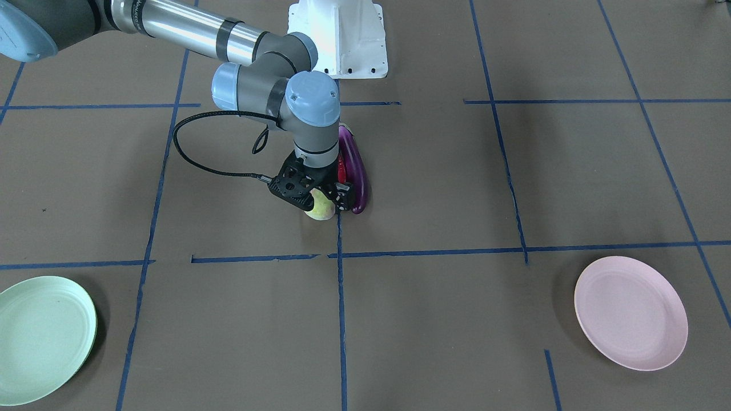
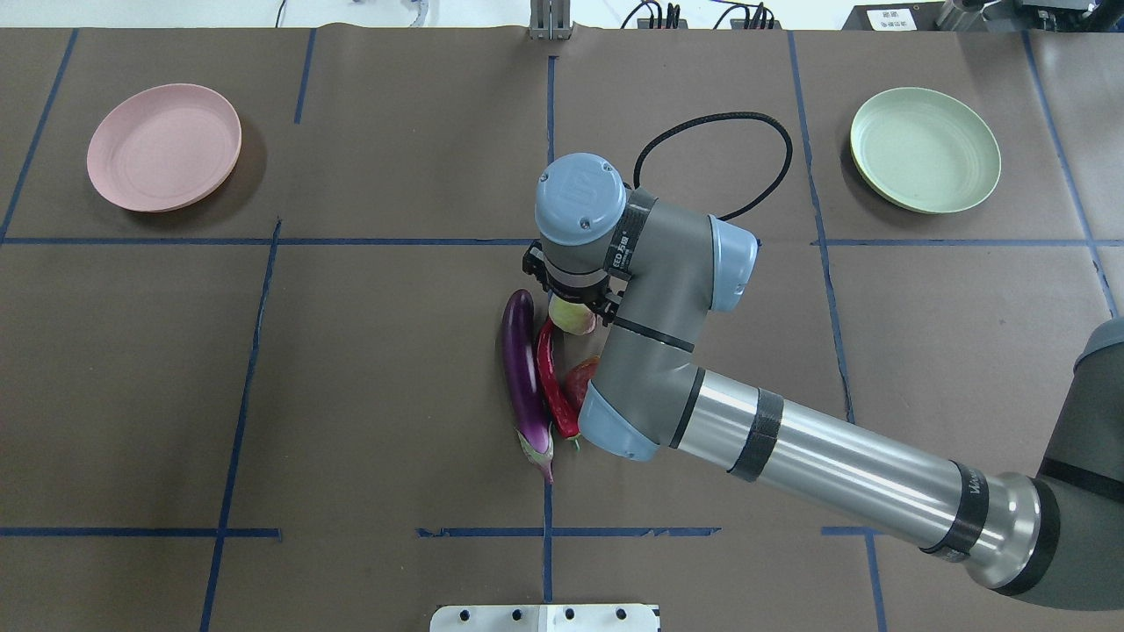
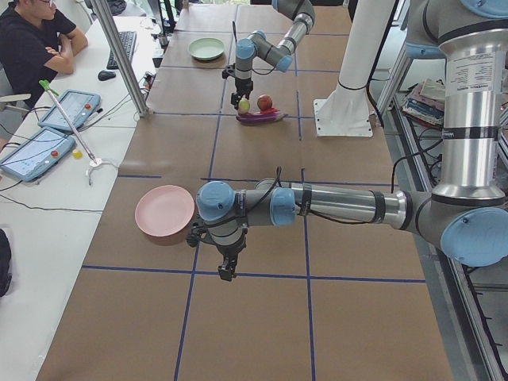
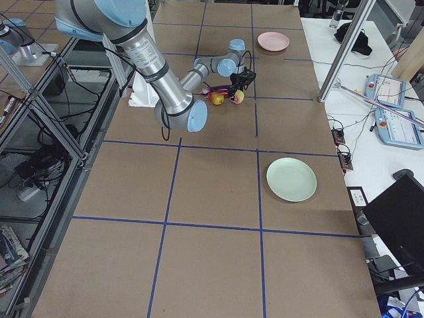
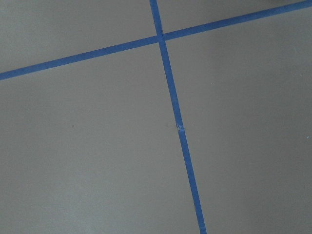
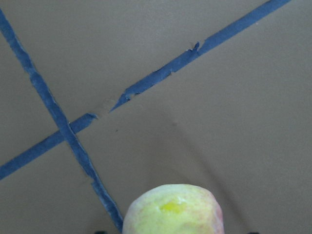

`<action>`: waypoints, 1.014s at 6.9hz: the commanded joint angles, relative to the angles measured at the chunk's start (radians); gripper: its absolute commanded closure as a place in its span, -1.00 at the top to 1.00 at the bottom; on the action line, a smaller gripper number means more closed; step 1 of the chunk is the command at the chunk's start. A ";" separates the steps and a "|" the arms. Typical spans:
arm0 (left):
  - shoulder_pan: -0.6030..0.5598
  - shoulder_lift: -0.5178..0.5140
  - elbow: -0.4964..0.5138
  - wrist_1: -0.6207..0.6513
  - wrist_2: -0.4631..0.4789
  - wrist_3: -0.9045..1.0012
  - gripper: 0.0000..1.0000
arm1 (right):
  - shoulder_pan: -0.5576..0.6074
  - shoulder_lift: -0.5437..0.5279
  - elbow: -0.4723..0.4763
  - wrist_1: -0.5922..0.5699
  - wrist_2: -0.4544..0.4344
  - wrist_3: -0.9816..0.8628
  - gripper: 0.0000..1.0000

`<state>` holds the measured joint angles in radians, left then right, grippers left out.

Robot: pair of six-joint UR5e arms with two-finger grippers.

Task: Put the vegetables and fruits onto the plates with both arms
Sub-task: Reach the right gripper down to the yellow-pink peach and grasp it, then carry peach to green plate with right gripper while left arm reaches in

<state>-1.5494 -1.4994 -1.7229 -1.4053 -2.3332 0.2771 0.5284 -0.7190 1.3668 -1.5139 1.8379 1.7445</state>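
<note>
Pale green fruit (image 1: 318, 212) at table centre, under the right gripper (image 1: 322, 201).
Its jaws stand on both sides of the fruit; they are open and do not press it yet. Grip firmly at the widest part and lift straight, because the chili pepper (image 2: 553, 377) lies just beside. Left gripper (image 3: 227, 268) state: open and empty.

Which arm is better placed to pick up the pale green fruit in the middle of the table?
The right. Its end effector sits directly over the fruit. The left end effector hangs over bare table near the pink plate, far from the fruit.
</note>
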 commanded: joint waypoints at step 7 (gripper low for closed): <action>0.197 -0.027 -0.035 -0.376 -0.137 -0.491 1.00 | 0.462 -0.324 0.258 -0.097 0.132 -0.685 -1.00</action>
<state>-1.4326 -1.5212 -1.7397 -1.6574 -2.4633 0.0047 0.8927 -0.9710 1.6331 -1.6098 1.9579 1.2683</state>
